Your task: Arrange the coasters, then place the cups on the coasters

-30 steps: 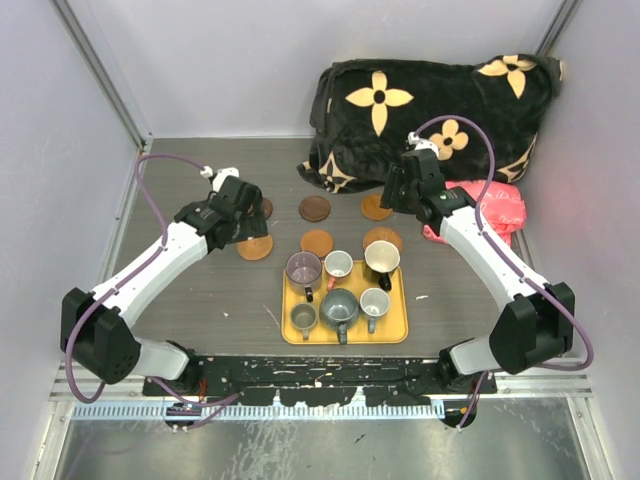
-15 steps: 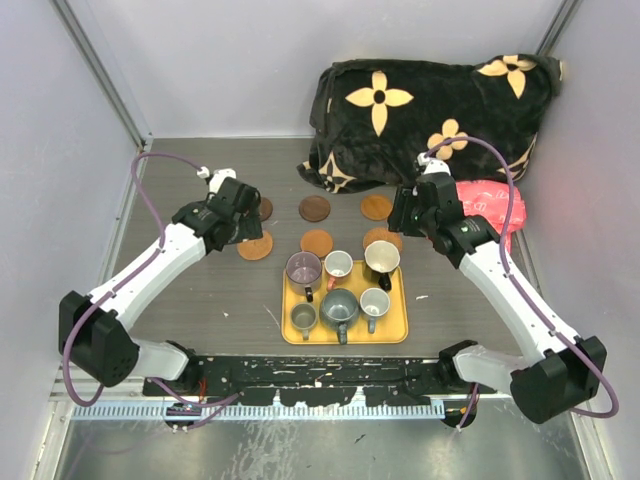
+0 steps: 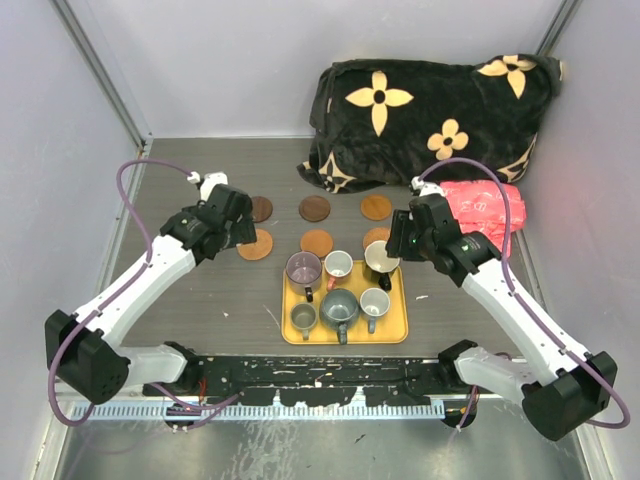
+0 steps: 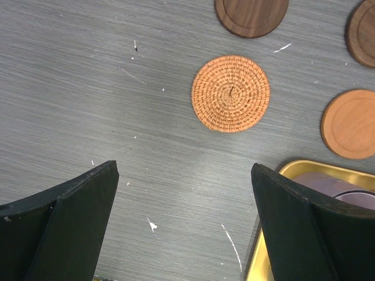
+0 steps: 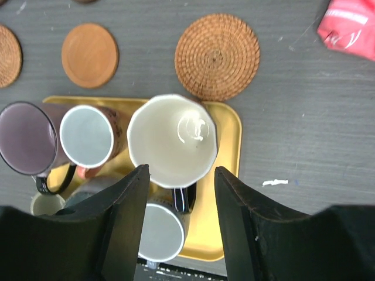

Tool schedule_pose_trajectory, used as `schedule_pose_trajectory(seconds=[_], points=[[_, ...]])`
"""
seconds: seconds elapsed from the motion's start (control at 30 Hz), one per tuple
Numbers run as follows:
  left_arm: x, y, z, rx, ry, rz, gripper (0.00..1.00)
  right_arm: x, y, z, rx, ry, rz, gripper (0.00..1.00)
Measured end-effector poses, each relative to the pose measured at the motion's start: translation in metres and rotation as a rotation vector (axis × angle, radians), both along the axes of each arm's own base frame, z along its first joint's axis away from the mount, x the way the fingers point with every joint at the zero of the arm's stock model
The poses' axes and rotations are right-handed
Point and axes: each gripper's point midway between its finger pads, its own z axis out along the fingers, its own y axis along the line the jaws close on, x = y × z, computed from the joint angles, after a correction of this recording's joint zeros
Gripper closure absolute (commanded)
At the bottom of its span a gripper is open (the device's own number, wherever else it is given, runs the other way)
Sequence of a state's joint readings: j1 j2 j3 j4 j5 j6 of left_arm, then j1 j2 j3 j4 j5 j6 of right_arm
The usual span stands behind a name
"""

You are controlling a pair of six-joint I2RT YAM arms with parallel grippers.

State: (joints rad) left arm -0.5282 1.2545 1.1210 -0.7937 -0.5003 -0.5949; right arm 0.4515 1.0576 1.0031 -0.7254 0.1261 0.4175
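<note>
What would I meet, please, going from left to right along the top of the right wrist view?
Orange woven coaster cut by the left edge, smooth orange-brown coaster, woven tan coaster, red bag.

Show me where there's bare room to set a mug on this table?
Bare grey table lies left of the yellow rectangular tray, on the near side of the woven orange wicker coaster. Crowded: the tray, packed with six mugs.

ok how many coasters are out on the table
6 coasters: back row left, middle, right; front row left, middle, right, partly under the right gripper.
</note>
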Motion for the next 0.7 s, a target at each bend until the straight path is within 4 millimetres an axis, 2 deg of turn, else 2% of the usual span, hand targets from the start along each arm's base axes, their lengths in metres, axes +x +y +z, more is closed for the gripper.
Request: schedule_pose_trajectory(seconds=[0.13,0.37,0.53,0.7], points=[[-0.003,0.000,-0.006,0.004,0.016,-0.004,0.02,-0.019,0.006,-0.012,-0.006,0.039,0.021,0.46],[-0.002,-0.001,-0.010,0.008,0.027,-0.006,0.02,-0.040,0.015,-0.036,-0.031,0.105,0.043,0.49],[0.000,-0.002,-0.021,0.027,0.060,-0.007,0.02,-0.046,0.017,-0.044,-0.045,0.127,0.050,0.49],[0.000,-0.002,-0.022,0.029,0.063,-0.007,0.02,-0.049,0.017,-0.049,-0.052,0.138,0.050,0.50]])
